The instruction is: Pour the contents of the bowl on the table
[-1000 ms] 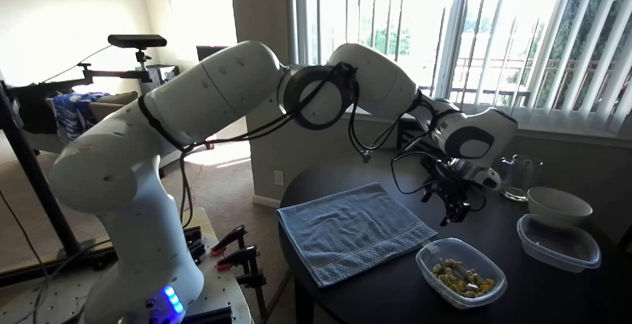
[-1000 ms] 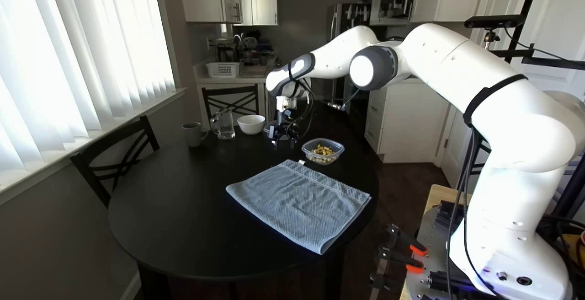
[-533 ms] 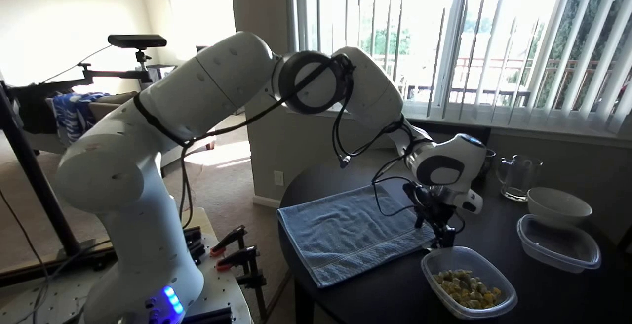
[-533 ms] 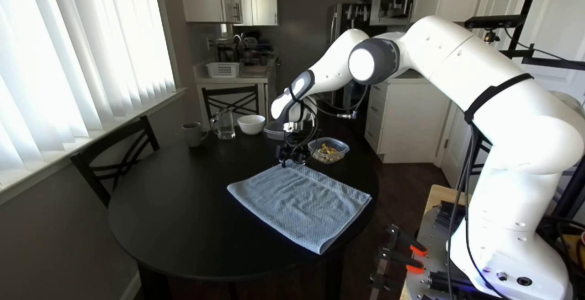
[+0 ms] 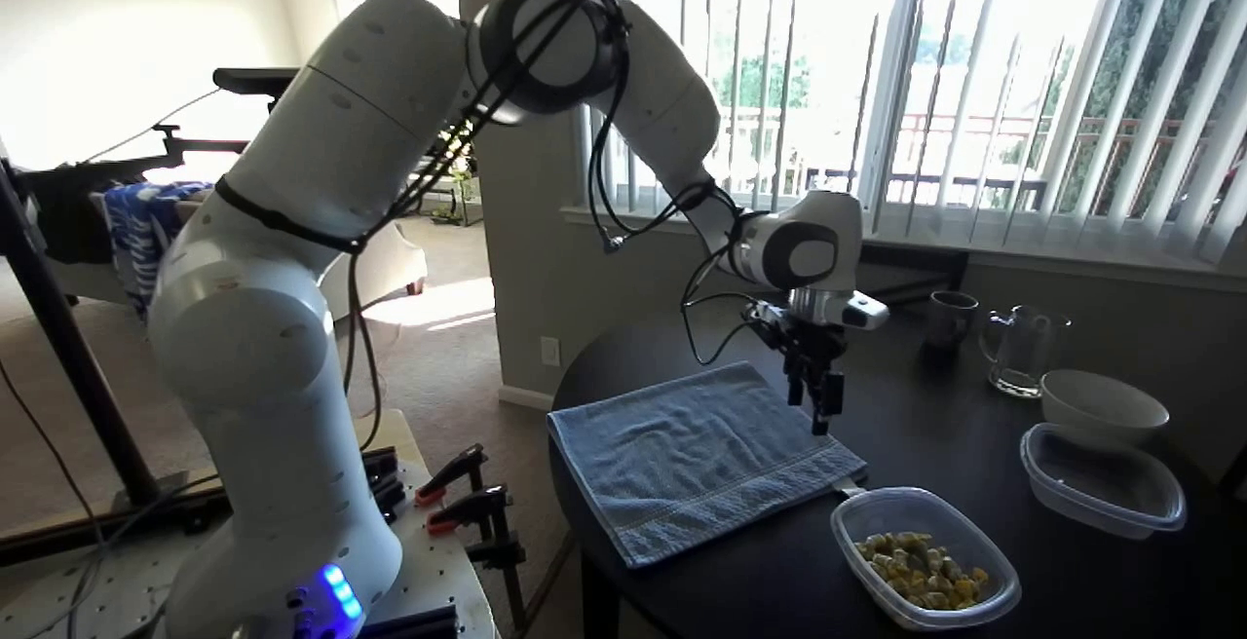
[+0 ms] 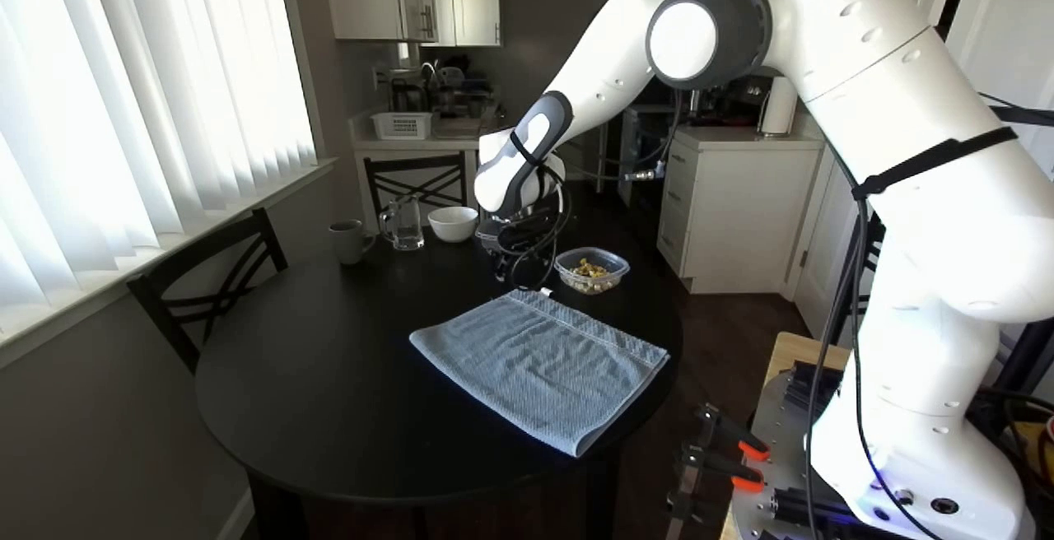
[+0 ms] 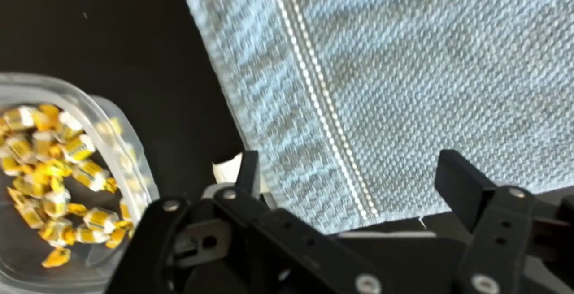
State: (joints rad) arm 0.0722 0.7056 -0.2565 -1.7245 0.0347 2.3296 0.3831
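Observation:
The bowl, a translucent plastic container (image 5: pixel 906 510), stands upright on the dark glossy table (image 5: pixel 740 590). It also shows in an exterior view (image 6: pixel 611 263) and at the left of the wrist view (image 7: pixel 96 121), partly cut off. Its contents, yellow-and-white wrapped-looking bits (image 7: pixel 54 173), lie inside it; they show in both exterior views (image 5: pixel 921 576) (image 6: pixel 589 270). My gripper (image 5: pixel 811 410) is above the towel's edge beside the bowl, pointing down. In the wrist view its fingers (image 7: pixel 352 173) are wide apart with nothing between them. In an exterior view cables partly hide the gripper (image 6: pixel 523 264).
A blue-grey towel (image 6: pixel 543 367) with a white tag (image 7: pixel 228 170) lies beside the bowl, under the gripper. A second translucent tub (image 5: pixel 1101 493), a white bowl (image 5: pixel 1101 403), a glass mug (image 5: pixel 1023 352) and a grey mug (image 6: pixel 349 241) stand farther off.
My gripper came down beside the bowl, then rose and drew back toward the robot base. The bowl shifted slightly away from the towel in the first half second and has stayed there.

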